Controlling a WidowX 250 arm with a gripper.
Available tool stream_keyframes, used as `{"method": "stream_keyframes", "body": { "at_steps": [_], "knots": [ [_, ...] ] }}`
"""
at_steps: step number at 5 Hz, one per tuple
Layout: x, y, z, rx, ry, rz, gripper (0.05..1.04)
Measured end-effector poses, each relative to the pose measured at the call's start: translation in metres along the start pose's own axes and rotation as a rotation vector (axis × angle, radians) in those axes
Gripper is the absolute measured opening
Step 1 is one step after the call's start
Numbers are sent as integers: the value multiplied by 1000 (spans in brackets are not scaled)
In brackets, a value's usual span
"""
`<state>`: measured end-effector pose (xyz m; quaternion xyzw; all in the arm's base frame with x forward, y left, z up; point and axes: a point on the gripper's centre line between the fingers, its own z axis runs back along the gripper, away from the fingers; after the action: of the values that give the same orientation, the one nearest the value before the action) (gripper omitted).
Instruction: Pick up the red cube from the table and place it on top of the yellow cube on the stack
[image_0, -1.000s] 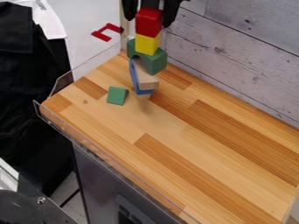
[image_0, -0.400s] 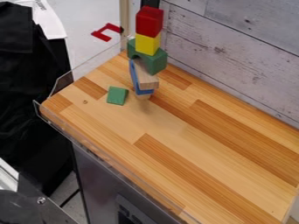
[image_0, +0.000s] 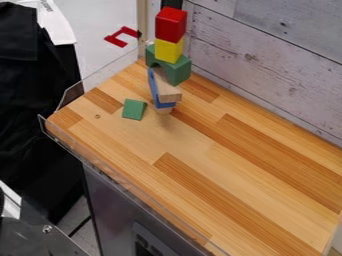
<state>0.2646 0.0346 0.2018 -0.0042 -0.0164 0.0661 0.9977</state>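
Observation:
A tower of blocks stands near the back left corner of the wooden tabletop (image_0: 200, 165). On top is a red block (image_0: 171, 24), resting on a yellow block (image_0: 169, 50). Under the yellow one sits a green arch block (image_0: 176, 71). Below the arch are a tilted plain wood block (image_0: 168, 93) and a blue piece (image_0: 164, 105) slanting along its left side. A small plain wood piece (image_0: 163, 110) shows at the bottom. Left of the tower's base, a separate green block (image_0: 134, 109) lies on the tabletop, apart from it.
A whitewashed plank wall (image_0: 267, 65) runs along the back right side. Clear plastic guards (image_0: 100, 80) edge the left end and front. Beyond the left end, a red bracket-shaped piece (image_0: 121, 36) shows. Black cloth (image_0: 40, 100) hangs at the far left.
The gripper, earlier around the top of the red block with its fingers apart, has withdrawn past the top edge. The tower and loose green block have stayed put. A dark shape has appeared at the lower left edge.

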Motion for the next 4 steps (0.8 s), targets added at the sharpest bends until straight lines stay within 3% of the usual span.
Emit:
{"method": "stream_keyframes", "body": {
  "at_steps": [2, 3, 4],
  "knots": [
    [-33, -4, -50, 10, 97, -52, 999],
    [-36, 6, -75, 8, 101, 0, 999],
    [-29, 13, -89, -1, 56, 50, 999]
  ]
}}
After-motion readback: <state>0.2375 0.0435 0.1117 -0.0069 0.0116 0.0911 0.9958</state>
